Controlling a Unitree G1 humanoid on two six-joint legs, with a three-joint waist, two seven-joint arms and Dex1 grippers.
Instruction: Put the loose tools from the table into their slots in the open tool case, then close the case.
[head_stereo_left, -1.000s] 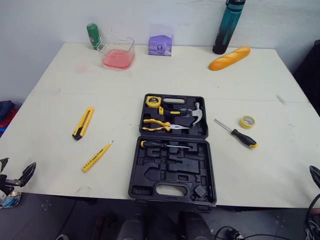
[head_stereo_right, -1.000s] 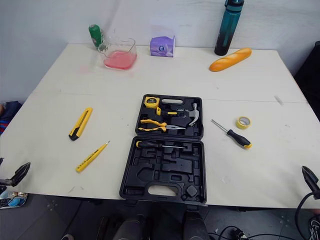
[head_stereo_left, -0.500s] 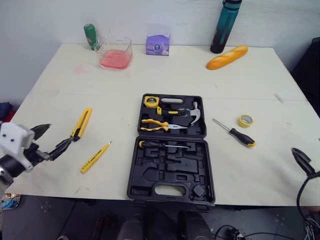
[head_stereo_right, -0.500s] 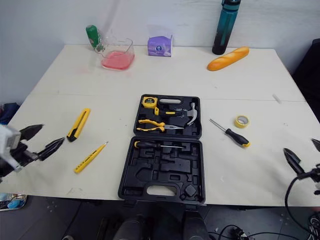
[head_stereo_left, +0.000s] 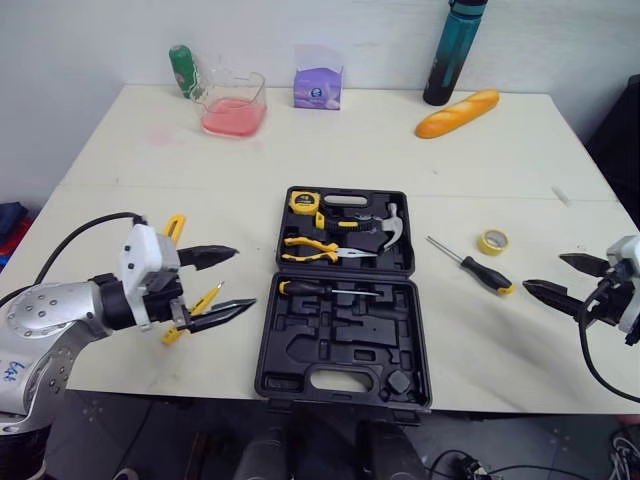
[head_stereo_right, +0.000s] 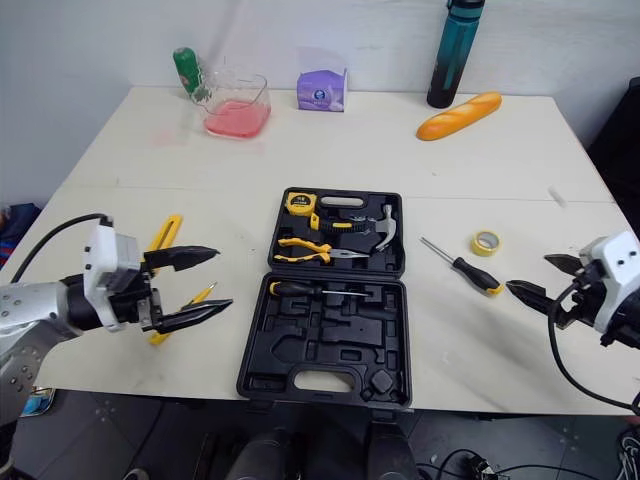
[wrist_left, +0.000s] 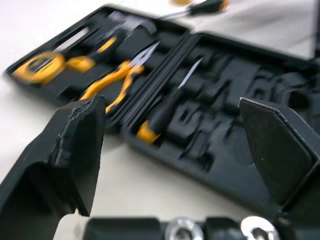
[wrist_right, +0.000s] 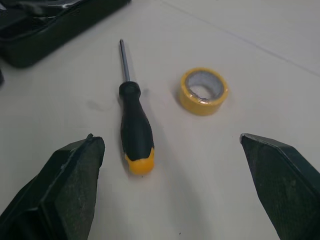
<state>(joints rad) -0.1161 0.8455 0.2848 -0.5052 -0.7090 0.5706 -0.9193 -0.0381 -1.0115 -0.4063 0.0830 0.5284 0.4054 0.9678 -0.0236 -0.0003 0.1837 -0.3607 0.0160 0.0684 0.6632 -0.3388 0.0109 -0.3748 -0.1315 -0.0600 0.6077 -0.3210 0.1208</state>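
The black tool case (head_stereo_left: 345, 345) lies open at the table's front middle. It holds a tape measure (head_stereo_left: 304, 203), a hammer (head_stereo_left: 385, 226), pliers (head_stereo_left: 318, 249) and a screwdriver (wrist_left: 165, 110). My left gripper (head_stereo_left: 243, 277) is open just left of the case, above a yellow tester pen (head_stereo_left: 207, 296) and in front of a yellow utility knife (head_stereo_left: 175, 225), both partly hidden by it. My right gripper (head_stereo_left: 543, 272) is open with nothing in it, just right of a loose black and yellow screwdriver (wrist_right: 135, 132) and a yellow tape roll (wrist_right: 203, 91).
Along the back edge stand a green bottle (head_stereo_left: 184, 72), a clear container of pink liquid (head_stereo_left: 233, 103), a purple box (head_stereo_left: 319, 88) and a teal bottle (head_stereo_left: 444, 55). A bread loaf (head_stereo_left: 458, 113) lies beside the teal bottle.
Both arms have come from the table's sides and moved inward over it. The left now hangs beside the case, the right by the loose screwdriver. Both stay open.
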